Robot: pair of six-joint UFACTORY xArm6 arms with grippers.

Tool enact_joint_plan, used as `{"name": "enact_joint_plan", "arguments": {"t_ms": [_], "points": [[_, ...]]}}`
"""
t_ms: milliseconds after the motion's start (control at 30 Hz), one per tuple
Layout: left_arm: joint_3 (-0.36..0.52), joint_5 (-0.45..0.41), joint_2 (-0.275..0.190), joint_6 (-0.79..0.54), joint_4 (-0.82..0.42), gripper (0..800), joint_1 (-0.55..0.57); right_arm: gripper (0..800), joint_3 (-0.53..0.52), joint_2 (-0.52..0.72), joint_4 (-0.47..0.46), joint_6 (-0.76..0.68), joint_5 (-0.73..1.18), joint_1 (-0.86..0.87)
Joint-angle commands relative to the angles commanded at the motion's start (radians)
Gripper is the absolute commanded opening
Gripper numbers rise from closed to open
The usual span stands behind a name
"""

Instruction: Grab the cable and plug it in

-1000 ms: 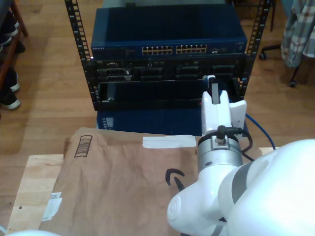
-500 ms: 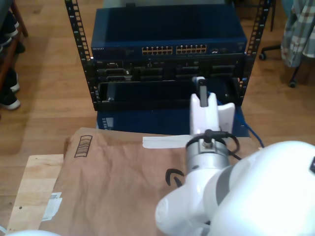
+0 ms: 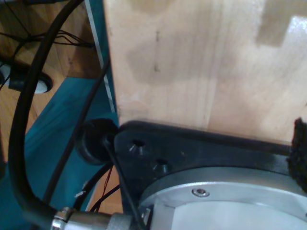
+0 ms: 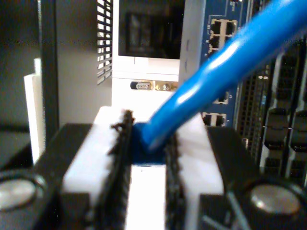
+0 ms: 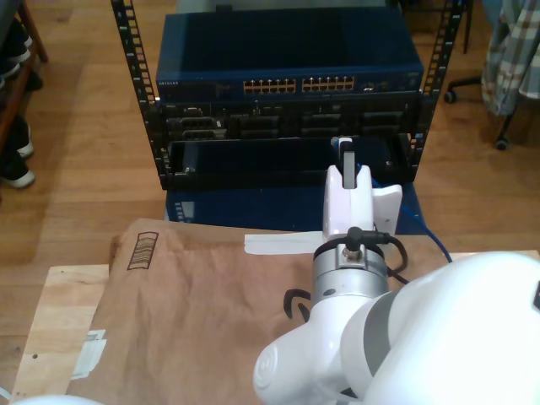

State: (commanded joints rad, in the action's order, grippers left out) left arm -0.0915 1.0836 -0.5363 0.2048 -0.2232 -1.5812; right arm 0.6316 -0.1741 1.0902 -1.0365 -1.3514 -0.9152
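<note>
In the exterior view, at its left edge, a person's dark shoes (image 5: 15,169) stand on the wooden floor (image 5: 76,169), well apart from my second gripper. Nearer, a brown paper sheet (image 5: 194,312) covers the pale wooden table (image 5: 51,329), with a strip of white tape (image 5: 283,243) on its far edge, just beside my second gripper on the exterior view's left.

Beyond the gripper stands the black rack (image 5: 287,101), holding a blue network switch (image 5: 287,63) with a row of ports (image 5: 299,85) across its front, and darker units below it.

My second gripper (image 5: 344,150) reaches out from the white arm (image 5: 354,253) toward the rack's lower bay. In the second wrist view my second gripper (image 4: 149,158) is clamped on the cable (image 4: 216,72): the bright-blue cord sits pinched between the two white fingers (image 4: 91,158) with their rough black pads, and rises out ahead of the jaws toward the switch ports (image 4: 221,29). Its plug is not visible. In the exterior view, a stretch of the cable (image 5: 434,239) trails behind the gripper on the exterior view's right.

The first wrist view shows a black mounting plate (image 3: 201,148), a thick black hose (image 3: 21,143) and bare wood (image 3: 206,62); I cannot tell how my first gripper's jaws stand.
</note>
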Motion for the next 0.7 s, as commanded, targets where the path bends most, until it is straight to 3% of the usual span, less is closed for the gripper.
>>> {"name": "enact_joint_plan", "arguments": {"t_ms": [100, 267, 700], "points": [[0.000, 0.000, 0.000, 0.000, 0.000, 799, 0.000, 0, 0.000, -0.008, 0.046, 0.020, -0.003, -0.002], [0.000, 0.000, 0.000, 0.000, 0.000, 799, 0.000, 0, 0.028, -0.081, 0.046, 0.026, -0.098, -0.046], [0.000, 0.000, 0.000, 0.000, 0.000, 799, 0.000, 0, 0.003, -0.074, 0.037, 0.055, -0.026, -0.041]]}}
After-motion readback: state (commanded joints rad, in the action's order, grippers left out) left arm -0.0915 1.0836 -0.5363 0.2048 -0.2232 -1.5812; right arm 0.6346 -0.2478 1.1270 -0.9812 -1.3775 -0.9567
